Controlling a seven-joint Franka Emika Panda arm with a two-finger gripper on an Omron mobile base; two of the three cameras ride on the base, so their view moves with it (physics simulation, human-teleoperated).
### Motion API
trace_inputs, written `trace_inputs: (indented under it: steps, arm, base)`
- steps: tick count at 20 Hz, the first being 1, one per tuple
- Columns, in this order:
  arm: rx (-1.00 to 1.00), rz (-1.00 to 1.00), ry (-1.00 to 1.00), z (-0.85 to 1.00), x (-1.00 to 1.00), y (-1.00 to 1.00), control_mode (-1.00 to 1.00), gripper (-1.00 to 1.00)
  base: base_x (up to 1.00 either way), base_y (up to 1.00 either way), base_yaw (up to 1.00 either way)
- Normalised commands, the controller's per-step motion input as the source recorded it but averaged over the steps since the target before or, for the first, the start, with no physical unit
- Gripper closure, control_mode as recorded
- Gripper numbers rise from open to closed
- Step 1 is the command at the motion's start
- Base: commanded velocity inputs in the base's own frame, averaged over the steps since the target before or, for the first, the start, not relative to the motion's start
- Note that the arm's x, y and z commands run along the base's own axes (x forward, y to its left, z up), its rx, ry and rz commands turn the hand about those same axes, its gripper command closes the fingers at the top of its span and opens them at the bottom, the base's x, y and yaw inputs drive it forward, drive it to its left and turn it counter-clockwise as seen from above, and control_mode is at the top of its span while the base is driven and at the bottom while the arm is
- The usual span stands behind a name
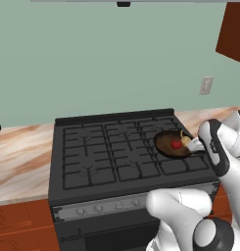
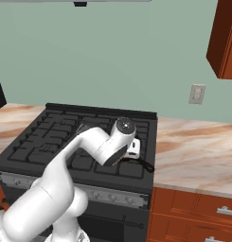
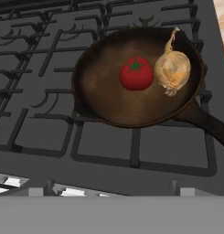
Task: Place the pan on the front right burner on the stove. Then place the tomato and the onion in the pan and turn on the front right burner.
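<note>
The dark brown pan rests on the front right burner of the black stove. Its black handle points to the stove's right front corner. Inside lie the red tomato and, touching it on the right, the tan onion. From the left base view the pan holds the tomato and onion. My gripper hovers just above the pan's right rim, open and holding nothing. In the right base view my arm covers the pan, and its handle sticks out.
The silver knob strip runs along the stove front, with the knobs just below the pan in the hand view. Marble counter lies right of the stove and counter left. A wall outlet and upper cabinet are at right.
</note>
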Motion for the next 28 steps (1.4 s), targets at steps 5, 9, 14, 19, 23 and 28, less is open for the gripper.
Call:
trace_inputs:
  steps: [5, 9, 14, 19, 23, 28]
  arm:
    - [0.01, 0.0, -0.13, -0.15, -0.34, -0.06, -1.0, -1.0]
    - [0.03, 0.0, -0.18, -0.07, -0.29, -0.07, -1.0, -1.0]
    - [0.02, 0.0, -0.18, -0.04, -0.31, -0.03, -1.0, -1.0]
    - [0.0, 0.0, -0.1, -0.08, -0.32, -0.03, -1.0, -1.0]
    - [0.0, 0.0, -0.01, -0.18, -0.1, -0.06, -1.0, -1.0]
    - [0.0, 0.0, 0.0, -0.18, -0.06, -0.08, -1.0, -1.0]
  base:
    - [0.0, 0.0, 0.0]
    - [0.0, 0.0, 0.0]
    - [0.0, 0.0, 0.0]
    - [0.0, 0.0, 0.0]
    - [0.0, 0.0, 0.0]
    - [0.0, 0.0, 0.0]
